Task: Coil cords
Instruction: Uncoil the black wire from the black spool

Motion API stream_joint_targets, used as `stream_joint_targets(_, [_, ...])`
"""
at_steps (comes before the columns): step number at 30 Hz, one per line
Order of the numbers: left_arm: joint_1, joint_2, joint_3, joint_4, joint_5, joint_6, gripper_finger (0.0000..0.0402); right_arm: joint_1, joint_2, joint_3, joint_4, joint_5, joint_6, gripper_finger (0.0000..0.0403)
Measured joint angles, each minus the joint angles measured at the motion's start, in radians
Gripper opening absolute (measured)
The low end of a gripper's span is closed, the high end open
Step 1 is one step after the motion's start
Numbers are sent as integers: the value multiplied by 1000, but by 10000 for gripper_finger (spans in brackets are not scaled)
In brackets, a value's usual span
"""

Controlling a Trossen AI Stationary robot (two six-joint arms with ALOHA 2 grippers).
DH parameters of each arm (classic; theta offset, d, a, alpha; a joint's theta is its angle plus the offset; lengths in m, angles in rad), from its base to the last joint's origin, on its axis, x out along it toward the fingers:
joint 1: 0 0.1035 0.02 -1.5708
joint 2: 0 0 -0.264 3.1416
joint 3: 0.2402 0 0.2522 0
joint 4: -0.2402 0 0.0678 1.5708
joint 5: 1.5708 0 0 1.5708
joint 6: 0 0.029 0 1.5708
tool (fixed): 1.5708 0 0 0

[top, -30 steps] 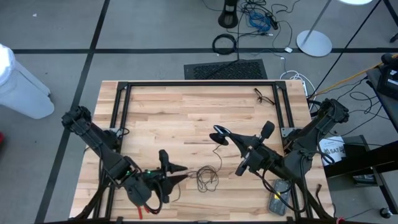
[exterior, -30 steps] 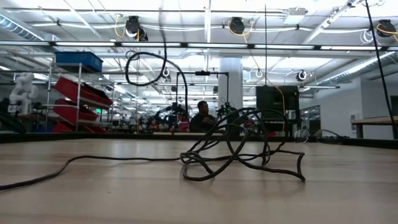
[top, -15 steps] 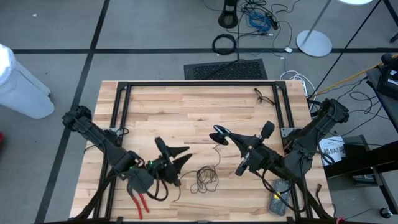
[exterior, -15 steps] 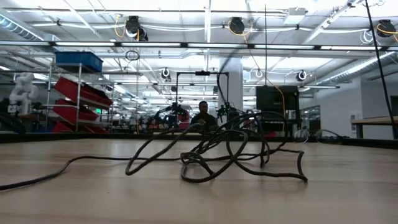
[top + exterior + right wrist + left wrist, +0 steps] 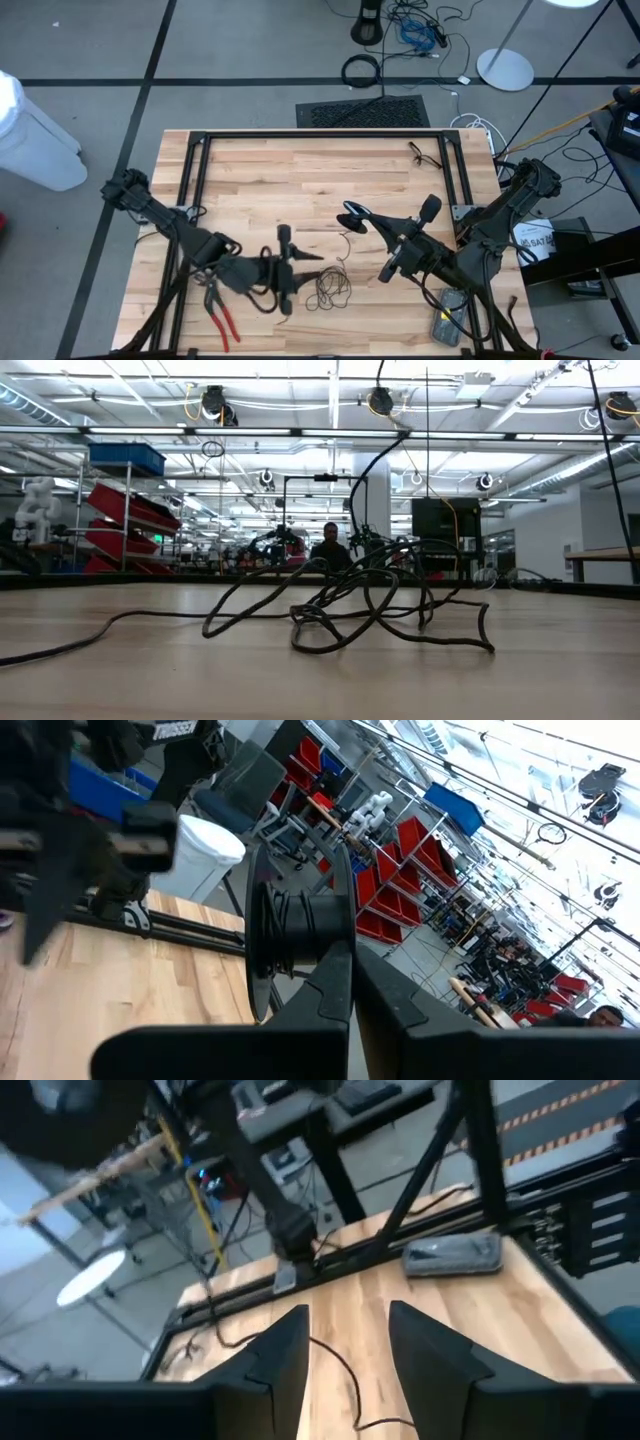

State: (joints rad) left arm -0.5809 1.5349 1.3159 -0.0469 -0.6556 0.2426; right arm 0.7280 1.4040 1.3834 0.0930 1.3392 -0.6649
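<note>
Cords (image 5: 333, 287) lie as a loose tangle of thin black wire on the wooden table (image 5: 300, 180), near its front edge, with one strand running up from the heap to the black spool. In the low view the tangle (image 5: 370, 600) sits in untidy loops with a long tail trailing off along the board. The left gripper (image 5: 303, 270) hovers just beside the heap, its fingers (image 5: 285, 1355) parted and empty, and the tangle lies straight ahead of its fingertips, toward the right arm. The cord's long run goes from the heap away toward the spool, roughly crosswise to the way the left fingers point. The right gripper (image 5: 350, 213) is closed on the spool, holding it pinched between its fingertips (image 5: 335, 980). The left arm is much the nearer to the loose loops, so gathering them probably falls to it. Red-handled pliers (image 5: 219, 318) lie behind the left fingers
</note>
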Motion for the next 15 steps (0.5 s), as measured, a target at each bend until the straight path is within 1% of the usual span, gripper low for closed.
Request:
stream_joint_targets(6, [8,0,0,-26,9,-72,179,0,0,0,-8,0,10,0])
stream_joint_targets(8, [2,0,0,-25,35,-78,191,0,0,0,-8,0,10,0])
stream_joint_targets(11, [-4,0,0,0,72,-81,214,0,0,0,-8,0,10,0])
stream_joint_targets(15, [2,0,0,41,72,-81,252,0,0,0,-8,0,9,0])
